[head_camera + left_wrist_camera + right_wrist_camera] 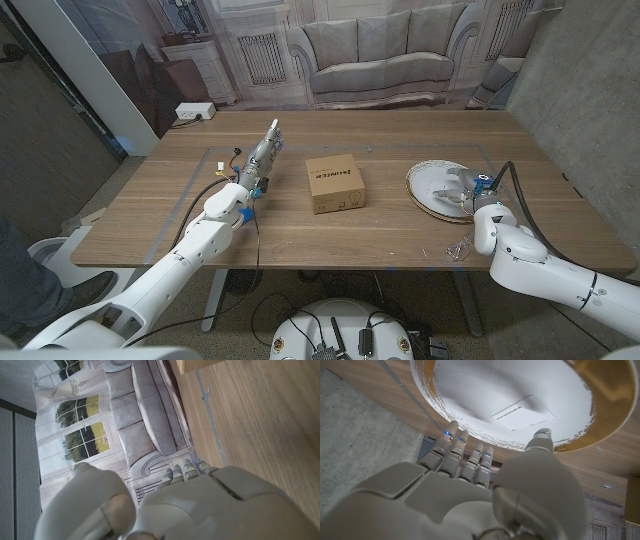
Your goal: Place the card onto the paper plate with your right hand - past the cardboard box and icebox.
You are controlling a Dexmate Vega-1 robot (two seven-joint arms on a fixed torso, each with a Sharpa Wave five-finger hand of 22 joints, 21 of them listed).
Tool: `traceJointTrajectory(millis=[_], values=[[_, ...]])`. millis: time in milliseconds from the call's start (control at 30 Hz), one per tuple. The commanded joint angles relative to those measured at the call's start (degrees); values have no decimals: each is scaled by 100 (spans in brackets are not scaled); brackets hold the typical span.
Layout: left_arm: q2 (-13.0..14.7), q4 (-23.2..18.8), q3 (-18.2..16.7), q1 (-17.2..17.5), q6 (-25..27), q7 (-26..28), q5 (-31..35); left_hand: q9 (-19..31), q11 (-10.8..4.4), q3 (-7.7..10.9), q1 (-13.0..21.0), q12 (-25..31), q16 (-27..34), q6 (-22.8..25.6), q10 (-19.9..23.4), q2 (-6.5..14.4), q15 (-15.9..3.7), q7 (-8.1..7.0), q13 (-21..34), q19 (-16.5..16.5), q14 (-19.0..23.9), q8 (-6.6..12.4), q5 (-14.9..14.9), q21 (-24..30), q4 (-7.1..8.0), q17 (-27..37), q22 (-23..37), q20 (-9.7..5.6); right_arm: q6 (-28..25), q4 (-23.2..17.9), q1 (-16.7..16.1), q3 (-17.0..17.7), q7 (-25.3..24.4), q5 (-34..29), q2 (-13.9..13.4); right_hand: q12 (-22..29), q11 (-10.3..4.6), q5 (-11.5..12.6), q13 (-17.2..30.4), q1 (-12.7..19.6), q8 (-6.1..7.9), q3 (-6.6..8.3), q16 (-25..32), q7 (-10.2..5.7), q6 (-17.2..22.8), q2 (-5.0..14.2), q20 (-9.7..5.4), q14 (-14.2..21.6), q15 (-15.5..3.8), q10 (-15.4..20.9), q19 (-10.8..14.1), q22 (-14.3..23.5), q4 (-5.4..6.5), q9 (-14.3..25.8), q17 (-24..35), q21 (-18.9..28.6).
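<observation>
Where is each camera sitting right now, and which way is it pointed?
Head view: on the robot's head, looking down at the table; both arms, left hand, right hand.
Left wrist view: behind the left hand, facing the sofa backdrop.
Right wrist view: behind the right hand, facing the card in the paper plate.
Shared: head and right wrist both show the plate.
</observation>
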Motion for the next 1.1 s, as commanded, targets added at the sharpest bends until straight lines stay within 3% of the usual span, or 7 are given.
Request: traceJointTrajectory(millis=[33,533,1100], values=[[-18,31,20,-50,28,-22,13,18,0,-32,24,-10,10,-43,-46,33,1,8,29,-38,-45,-20,-14,-3,3,22,16,-103,30,-63,12,45,79,100,-89,8,39,72,14,-118,7,-90,-26,21,-80,-18,-178,-68,-178,-70,-37,17,34,-4,-1,-44],[39,-89,31,-58,151,47,51,18,-7,-43,27,-13,12,-40,-53,38,-3,9,29,-39,-42,-19,-15,-2,4,22,16,-98,129,-134,-172,283,-194,313,-65,32,70,143,14,-283,28,-172,13,58,-145,-30,-182,-79,-168,-113,-31,20,118,-9,-8,-81],[-1,-5,36,-39,96,0,18,18,6,-59,30,-11,10,-47,-49,43,-1,11,29,-41,-49,-22,-15,-2,7,22,17,-98,224,-596,-230,398,-212,183,-306,57,115,196,13,-379,46,-217,33,85,-167,-16,-193,-92,-139,-116,-26,22,171,-14,-14,-110]])
